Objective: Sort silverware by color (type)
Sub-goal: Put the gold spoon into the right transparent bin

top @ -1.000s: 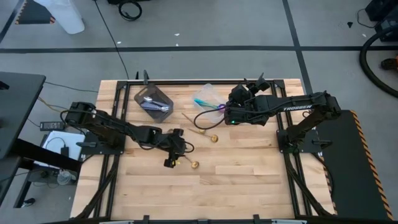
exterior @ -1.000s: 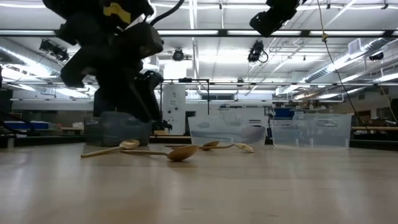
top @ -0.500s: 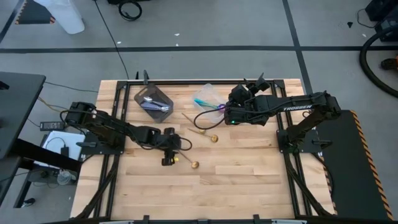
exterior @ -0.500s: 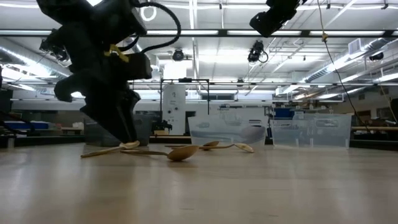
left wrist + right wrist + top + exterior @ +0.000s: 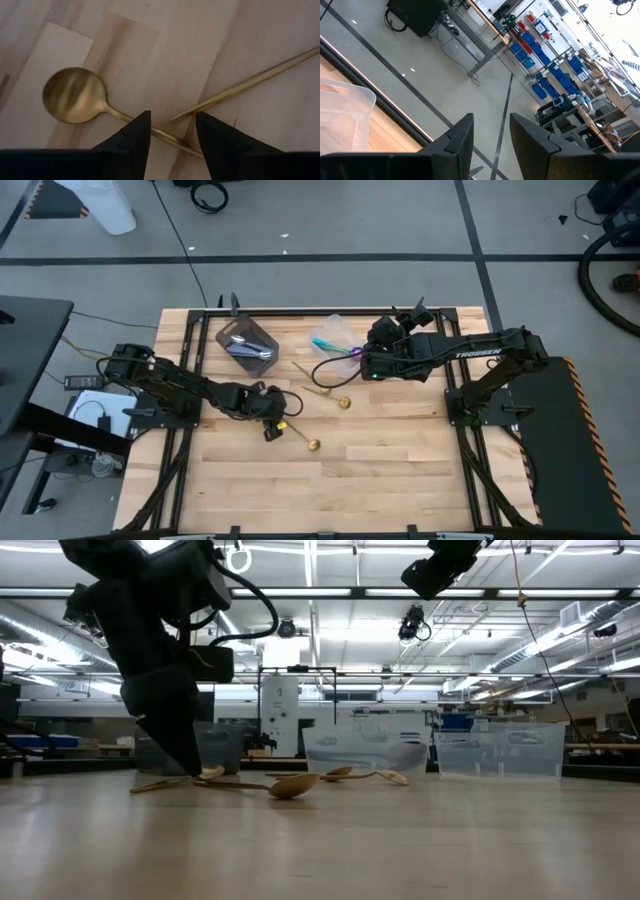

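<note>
Gold spoons lie flat on the wooden table (image 5: 400, 470). My left gripper (image 5: 172, 114) is open and tipped down close over one gold spoon (image 5: 74, 95). Its fingers stand on either side of that spoon's handle, with the bowl (image 5: 313, 445) lying beyond them. A second gold handle (image 5: 250, 80) ends just ahead of the fingers. In the low view the left gripper (image 5: 188, 766) reaches nearly down to the tabletop. Silver spoons lie in a dark tub (image 5: 247, 343) and blue-purple ones in a clear tub (image 5: 333, 335). My right gripper (image 5: 491, 125) is open and empty, held high beside the clear tub.
Another gold spoon (image 5: 343, 402) lies near the table's middle, with one more gold handle (image 5: 300, 370) farther back. Three tubs stand toward the far edge. The near half of the table is bare wood. The right arm (image 5: 480, 355) reaches in from the right.
My left gripper has rolled about its own axis, tipped further down and sunk to the tabletop, ending astride the gold spoon's handle. The spoons have stayed where they were.
</note>
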